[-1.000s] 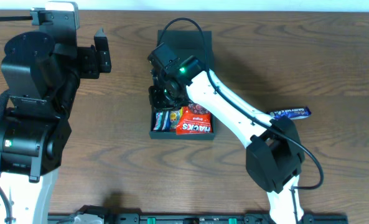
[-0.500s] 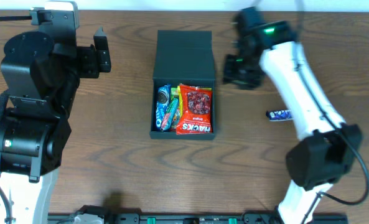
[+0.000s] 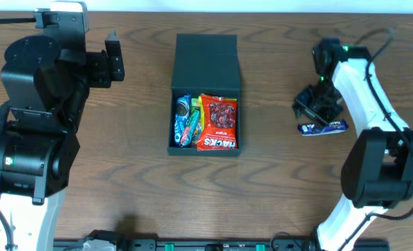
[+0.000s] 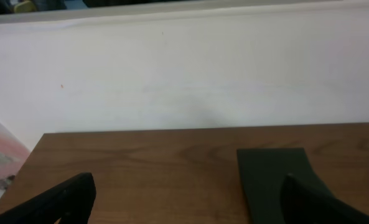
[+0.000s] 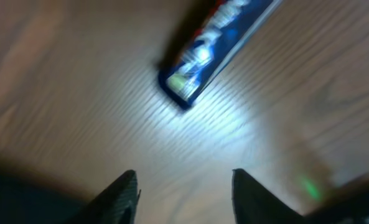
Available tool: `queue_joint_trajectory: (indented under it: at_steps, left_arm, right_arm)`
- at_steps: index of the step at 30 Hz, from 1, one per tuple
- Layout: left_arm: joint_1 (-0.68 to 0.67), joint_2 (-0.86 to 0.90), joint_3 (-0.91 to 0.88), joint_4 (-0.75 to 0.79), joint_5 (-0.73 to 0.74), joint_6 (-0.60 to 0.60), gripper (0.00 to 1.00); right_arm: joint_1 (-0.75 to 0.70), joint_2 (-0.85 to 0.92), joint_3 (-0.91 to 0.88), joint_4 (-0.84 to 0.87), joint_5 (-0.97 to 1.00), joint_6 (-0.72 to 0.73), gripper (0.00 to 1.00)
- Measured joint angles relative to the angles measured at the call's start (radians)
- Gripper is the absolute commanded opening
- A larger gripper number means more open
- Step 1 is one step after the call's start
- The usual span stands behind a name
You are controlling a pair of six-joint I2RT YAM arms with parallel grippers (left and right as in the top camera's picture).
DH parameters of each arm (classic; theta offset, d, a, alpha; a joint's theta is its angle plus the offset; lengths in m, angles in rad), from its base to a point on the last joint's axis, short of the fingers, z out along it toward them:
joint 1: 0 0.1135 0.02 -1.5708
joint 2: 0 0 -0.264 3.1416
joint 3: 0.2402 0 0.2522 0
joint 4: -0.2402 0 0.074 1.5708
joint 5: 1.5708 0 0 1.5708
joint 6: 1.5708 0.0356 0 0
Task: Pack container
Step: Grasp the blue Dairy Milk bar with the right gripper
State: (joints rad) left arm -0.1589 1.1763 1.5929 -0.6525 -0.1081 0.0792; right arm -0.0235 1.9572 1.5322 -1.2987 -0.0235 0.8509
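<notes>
Left gripper (image 3: 113, 59) sits far left, fingers apart, holding nothing. The black container (image 3: 206, 54) lies open in the middle with a red snack bag (image 3: 219, 124) inside. The right gripper (image 3: 312, 111) hangs near a blue snack bar (image 3: 326, 127), fingers apart.

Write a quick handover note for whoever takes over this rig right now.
Left gripper: open, empty, off to the left of the container.
Right gripper: open, empty, hovering at the blue snack bar, which lies right of the container.
Done: red packet and blue packets lie in the open container.
Left: grasp the bar, pack it, probably close the lid.
</notes>
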Motion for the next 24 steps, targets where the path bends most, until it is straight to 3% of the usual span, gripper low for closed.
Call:
queue_joint_trajectory:
  at_steps: [16,22,24]
  left_arm:
    - [0.000,0.000,0.000,0.004,0.000,0.000,0.95]
    - [0.000,0.000,0.000,0.004,0.000,0.000,0.95]
    - [0.000,0.000,0.000,0.003,0.000,0.000,0.95]
  right_arm:
    - [-0.054,0.000,-0.235,0.366,0.021,0.104,0.55]
    - [-0.054,0.000,-0.274,0.448,0.039,0.107,0.54]
    - [-0.054,0.001,-0.281,0.456,0.040,0.107,0.48]
